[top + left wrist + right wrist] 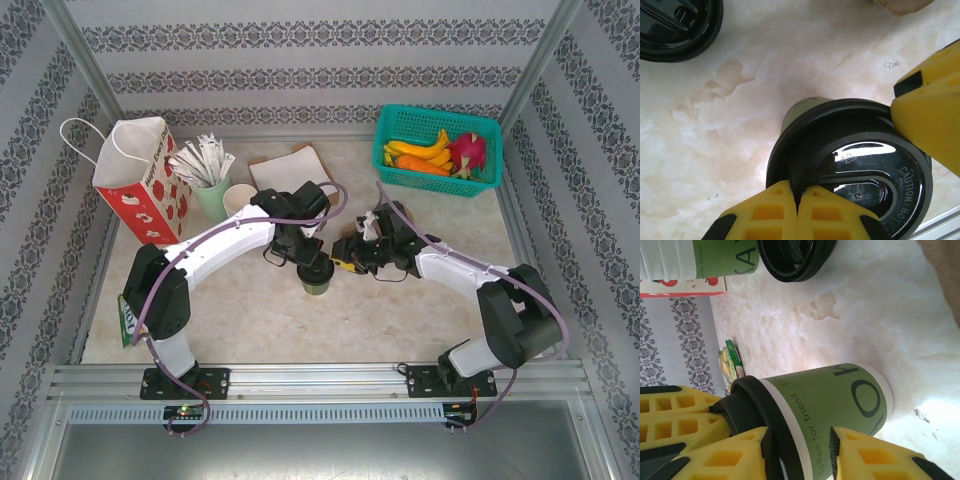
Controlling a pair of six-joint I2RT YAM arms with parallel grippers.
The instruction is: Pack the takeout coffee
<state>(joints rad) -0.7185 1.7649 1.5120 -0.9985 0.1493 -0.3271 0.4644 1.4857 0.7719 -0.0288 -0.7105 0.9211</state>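
The takeout coffee [318, 281] stands upright at the middle of the table, a green paper cup [840, 400] with a black lid [860, 160]. My left gripper [305, 258] comes at it from above; its yellow fingers [765, 215] are pressed together and press on the lid's top, gripper [800, 192]. My right gripper [345, 258] is against the cup's right side. Its jaws stand apart, gripper [800, 440], one finger [730, 455] at the lid's edge, the other [875, 460] lower on the cup's wall. That upper finger [927, 115] also reaches over the lid's edge.
A red and white paper bag [140, 180] stands at the back left, beside a pale cup of white sticks [208, 175] and stacked cups [238, 200]. A green basket of fruit [400, 125] sits back right. Spare black lids [675, 25] lie nearby. A green packet [125, 320] lies at the left edge.
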